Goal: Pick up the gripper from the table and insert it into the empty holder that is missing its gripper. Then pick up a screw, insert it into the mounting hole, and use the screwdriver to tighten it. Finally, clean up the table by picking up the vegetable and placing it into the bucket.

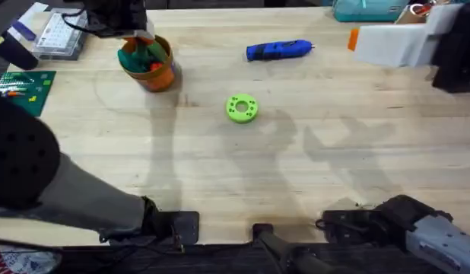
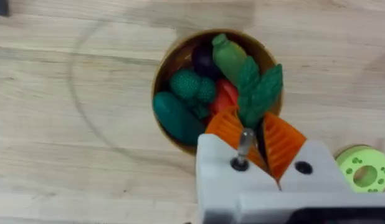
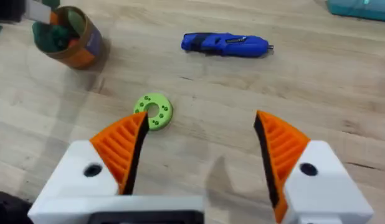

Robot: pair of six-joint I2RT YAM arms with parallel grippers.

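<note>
From overhead my left pincer [image 1: 144,42] hovers over the small round orange bucket [image 1: 149,65]; on its wrist view it grips the dark green leafy toy vegetable [image 2: 258,93] directly above the bucket, so I'd release next; my right pincer [image 3: 202,149] gapes wide, the bright blue pen-shaped screwdriver [image 3: 225,44] well beyond it on the wooden desk [image 3: 317,87].

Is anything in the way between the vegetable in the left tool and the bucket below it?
Nothing visible. The left tool is shut on the vegetable directly over the bucket; under it lie just the toy vegetables already inside. The lime-green disc sits off to one side on the table.
</note>
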